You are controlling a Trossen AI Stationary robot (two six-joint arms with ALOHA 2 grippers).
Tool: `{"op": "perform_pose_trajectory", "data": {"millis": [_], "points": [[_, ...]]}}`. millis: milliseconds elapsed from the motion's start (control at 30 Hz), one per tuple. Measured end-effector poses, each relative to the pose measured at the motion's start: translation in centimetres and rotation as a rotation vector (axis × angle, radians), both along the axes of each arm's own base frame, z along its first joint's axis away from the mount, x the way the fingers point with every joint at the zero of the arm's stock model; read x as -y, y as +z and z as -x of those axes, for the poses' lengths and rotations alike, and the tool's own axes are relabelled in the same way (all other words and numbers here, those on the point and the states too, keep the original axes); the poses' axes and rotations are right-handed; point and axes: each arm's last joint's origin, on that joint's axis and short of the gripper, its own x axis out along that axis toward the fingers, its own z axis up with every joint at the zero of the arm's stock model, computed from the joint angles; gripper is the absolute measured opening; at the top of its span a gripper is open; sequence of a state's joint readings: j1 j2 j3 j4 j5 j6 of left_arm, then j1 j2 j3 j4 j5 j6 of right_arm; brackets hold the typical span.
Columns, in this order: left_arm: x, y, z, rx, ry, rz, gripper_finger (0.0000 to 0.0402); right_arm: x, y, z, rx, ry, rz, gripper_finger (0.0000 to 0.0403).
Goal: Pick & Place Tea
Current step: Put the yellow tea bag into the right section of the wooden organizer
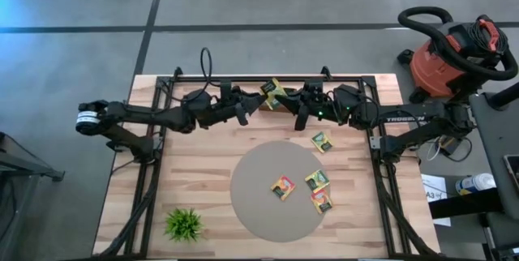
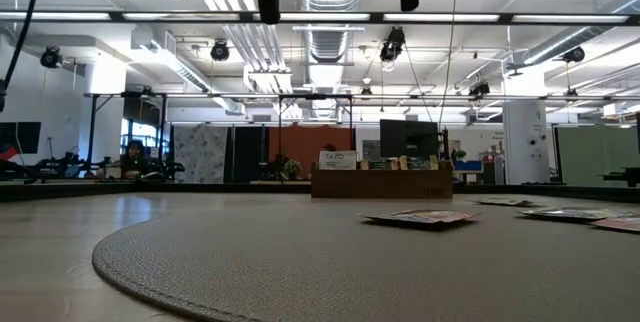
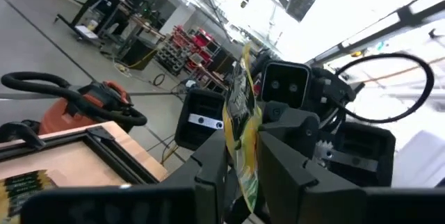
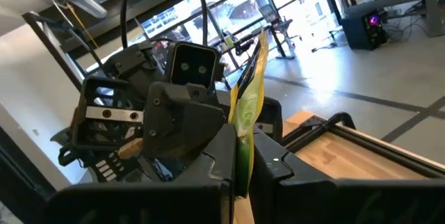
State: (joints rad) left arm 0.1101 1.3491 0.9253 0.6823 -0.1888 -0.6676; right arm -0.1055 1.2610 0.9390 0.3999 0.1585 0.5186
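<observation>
Gripping one flat yellow-green tea sachet [image 1: 274, 93] edge-on, your right hand [image 1: 293, 101] pinched it above the bench's [image 1: 195, 164] far edge, your left hand's fingers around it but still part open.

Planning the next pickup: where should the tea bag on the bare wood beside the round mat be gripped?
That loose tea bag lies flat on the table, so probably come straight down and pinch two opposite edges. The right tool is nearer, but it clamps the held tea bag, which the left tool has not yet closed on.
</observation>
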Motion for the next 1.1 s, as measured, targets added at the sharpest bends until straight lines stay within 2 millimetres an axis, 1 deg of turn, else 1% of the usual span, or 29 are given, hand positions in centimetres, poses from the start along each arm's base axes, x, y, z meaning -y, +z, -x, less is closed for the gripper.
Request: {"op": "perform_pose_trajectory", "data": {"millis": [100, 233, 300, 367, 467, 633, 733, 800, 867, 967, 1033, 1100], "points": [[0.0, 0.0, 0.0, -0.01, -0.011, -0.019, 0.0058, 0.0, -0.4, -0.2, -0.019, -0.001, -0.001, 0.0013], [0.0, -0.1, -0.1, -0.027, -0.015, -0.043, 0.0013, 0.1, -0.7, -0.5, -0.042, -0.019, 0.0, 0.0014], [0.0, -0.2, -0.1, -0.048, -0.012, -0.058, 0.0007, 0.1, -0.9, -0.5, -0.067, -0.025, 0.028, 0.0021], [-0.2, -0.4, -0.1, -0.073, -0.009, -0.075, 0.0005, 0.1, -1.2, -0.5, -0.113, -0.025, 0.065, 0.0039], [-0.6, -0.8, -0.1, -0.121, 0.005, -0.106, 0.0003, 0.1, -1.8, -0.3, -0.19, -0.02, 0.068, 0.0081], [-1.4, -1.8, 0.0, -0.275, 0.022, -0.212, 0.0002, -0.1, -2.4, 1.2, -0.349, 0.014, 0.061, 0.0156], [-1.5, -2.9, 0.0, -0.407, -0.018, -0.306, 0.0002, -0.3, -1.8, 2.2, -0.493, 0.073, 0.08, 0.0186], [-1.5, -3.5, -0.2, -0.477, -0.052, -0.382, 0.0001, -0.1, -1.1, 2.6, -0.618, 0.13, 0.119, 0.0194], [-1.4, -4.3, -0.4, -0.541, -0.082, -0.47, 0.0001, 0.0, -0.4, 2.5, -0.731, 0.173, 0.192, 0.0196], [-1.5, -5.4, -1.1, -0.603, -0.119, -0.57, 0.0001, 0.3, 0.9, 1.6, -0.848, 0.225, 0.314, 0.0192], [-1.5, -5.6, -1.6, -0.63, -0.13, -0.606, 0.0001, 0.6, 1.7, 0.6, -0.893, 0.247, 0.359, 0.0188], [-1.6, -5.5, -2.2, -0.65, -0.137, -0.644, 0.0001, 1.0, 2.0, -0.3, -0.953, 0.268, 0.381, 0.0183]]}}
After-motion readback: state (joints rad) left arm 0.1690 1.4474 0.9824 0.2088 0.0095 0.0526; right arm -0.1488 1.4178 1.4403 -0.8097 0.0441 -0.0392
